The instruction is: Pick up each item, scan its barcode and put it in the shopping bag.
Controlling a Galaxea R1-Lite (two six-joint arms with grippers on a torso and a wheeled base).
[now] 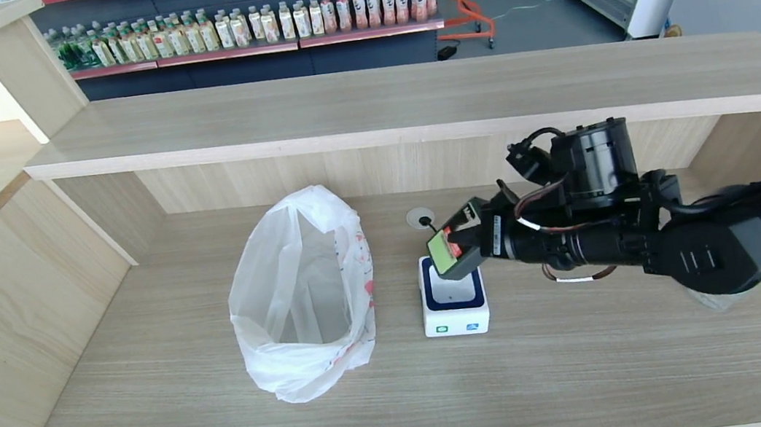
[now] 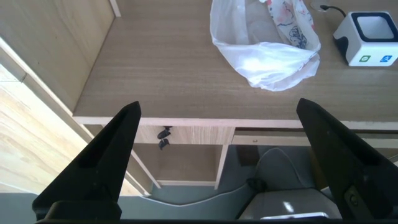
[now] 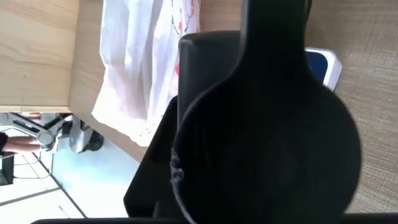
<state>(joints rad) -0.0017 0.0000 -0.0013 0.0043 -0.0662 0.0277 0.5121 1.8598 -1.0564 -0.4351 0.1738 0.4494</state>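
Small green-faced box (image 1: 442,255) with a red patch, clamped tilted in the right gripper (image 1: 459,243), just above the white barcode scanner (image 1: 456,315); left of the gripper, the translucent white shopping bag (image 1: 356,275) stands open-mouthed near the scanner

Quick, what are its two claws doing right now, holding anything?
Left gripper: open, empty.
Right gripper: shut on a small green-and-red item above the scanner.

The right arm (image 1: 723,243) and claw (image 1: 458,247) are black, with looped cables (image 1: 584,278).
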